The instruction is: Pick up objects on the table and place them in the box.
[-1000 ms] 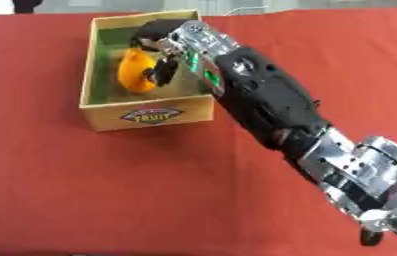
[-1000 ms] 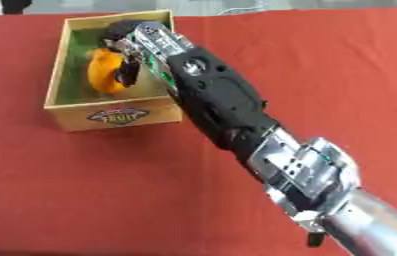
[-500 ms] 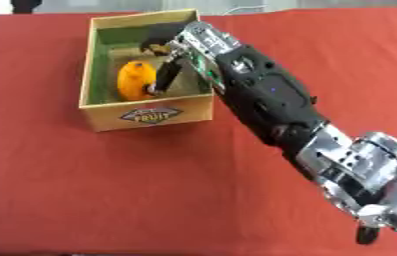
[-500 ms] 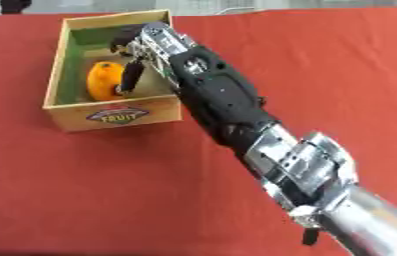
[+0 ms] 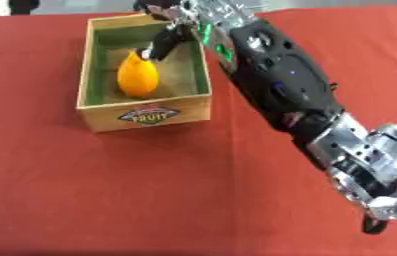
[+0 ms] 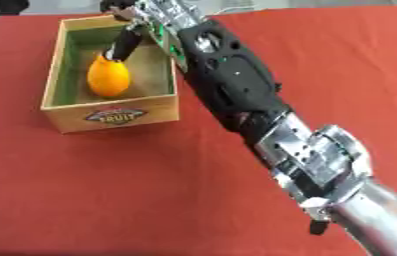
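wooden box (image 5: pixel 145 115), green-lined and labelled "fruit", sits on the red tablecloth (image 5: pixel 105 190) near the far edge. orange fruit (image 5: pixel 138 77) lies inside it on the liner, roughly centred, nearer the front wall. right hand (image 5: pixel 177 22) reaches in over the back right corner; one dark finger (image 5: pixel 160 46) points down and appears to touch the fruit's upper tip. whether the remaining fingers are spread or curled cannot be told, as the wrist covers them. left hand is not in view.

step in hand, as judged: release and withdrawal. recommended procedure: lift the finger straight up off the fruit before any sideways travel, so the fruit does not roll. clear the right wall and back rim before swinging the forearm away; a drag against the rim could shift the box. no other object shows on the cloth.
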Controlling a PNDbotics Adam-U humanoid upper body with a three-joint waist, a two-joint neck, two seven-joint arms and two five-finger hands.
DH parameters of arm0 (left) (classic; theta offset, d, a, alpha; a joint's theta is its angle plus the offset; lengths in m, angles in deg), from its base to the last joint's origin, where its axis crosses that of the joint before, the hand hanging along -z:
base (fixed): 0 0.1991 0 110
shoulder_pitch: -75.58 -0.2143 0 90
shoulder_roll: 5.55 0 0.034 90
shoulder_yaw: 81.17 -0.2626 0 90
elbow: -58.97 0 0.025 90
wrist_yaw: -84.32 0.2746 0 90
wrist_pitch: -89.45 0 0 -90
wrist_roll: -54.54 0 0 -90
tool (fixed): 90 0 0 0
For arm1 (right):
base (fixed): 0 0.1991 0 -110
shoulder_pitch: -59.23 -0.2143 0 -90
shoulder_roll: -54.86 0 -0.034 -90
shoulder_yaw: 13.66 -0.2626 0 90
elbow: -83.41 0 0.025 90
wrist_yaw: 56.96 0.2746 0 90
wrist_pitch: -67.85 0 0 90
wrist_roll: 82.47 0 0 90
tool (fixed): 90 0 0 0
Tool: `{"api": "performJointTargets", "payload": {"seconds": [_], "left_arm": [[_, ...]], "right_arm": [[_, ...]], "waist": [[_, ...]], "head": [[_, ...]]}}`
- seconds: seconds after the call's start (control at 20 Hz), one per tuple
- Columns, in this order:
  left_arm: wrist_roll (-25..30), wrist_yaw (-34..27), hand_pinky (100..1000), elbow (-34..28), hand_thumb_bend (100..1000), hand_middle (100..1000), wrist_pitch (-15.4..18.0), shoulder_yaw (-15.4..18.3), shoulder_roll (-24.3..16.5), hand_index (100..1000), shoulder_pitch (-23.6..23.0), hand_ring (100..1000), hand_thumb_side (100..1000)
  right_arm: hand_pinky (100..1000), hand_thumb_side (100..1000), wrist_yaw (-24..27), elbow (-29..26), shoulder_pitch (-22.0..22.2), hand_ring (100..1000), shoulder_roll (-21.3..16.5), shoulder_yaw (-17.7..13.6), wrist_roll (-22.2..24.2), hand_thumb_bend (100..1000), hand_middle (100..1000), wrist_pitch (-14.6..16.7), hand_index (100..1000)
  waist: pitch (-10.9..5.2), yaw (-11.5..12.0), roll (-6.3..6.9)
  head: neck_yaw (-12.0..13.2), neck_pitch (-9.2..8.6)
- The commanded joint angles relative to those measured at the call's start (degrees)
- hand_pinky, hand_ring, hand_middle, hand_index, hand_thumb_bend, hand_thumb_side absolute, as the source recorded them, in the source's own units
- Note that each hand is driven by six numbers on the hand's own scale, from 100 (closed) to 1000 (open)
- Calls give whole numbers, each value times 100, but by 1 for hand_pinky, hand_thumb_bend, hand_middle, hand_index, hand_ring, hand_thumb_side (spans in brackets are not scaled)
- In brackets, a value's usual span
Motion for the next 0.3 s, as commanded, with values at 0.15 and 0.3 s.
{"api": "performJointTargets", "payload": {"seconds": [0.15,0.3], "left_arm": [[-7,30,557,-108,103,627,-9,42,-110,760,20,564,857],[-17,45,557,-108,106,627,-7,55,-119,760,16,564,857]], "right_arm": [[830,594,683,-1312,-14,888,-703,48,183,136,838,-266,1000],[792,619,1116,-2137,211,837,-1135,18,173,100,787,-455,1000]], "waist": [[-155,-38,33],[-159,-85,44]], "head": [[76,35],[126,52]]}}
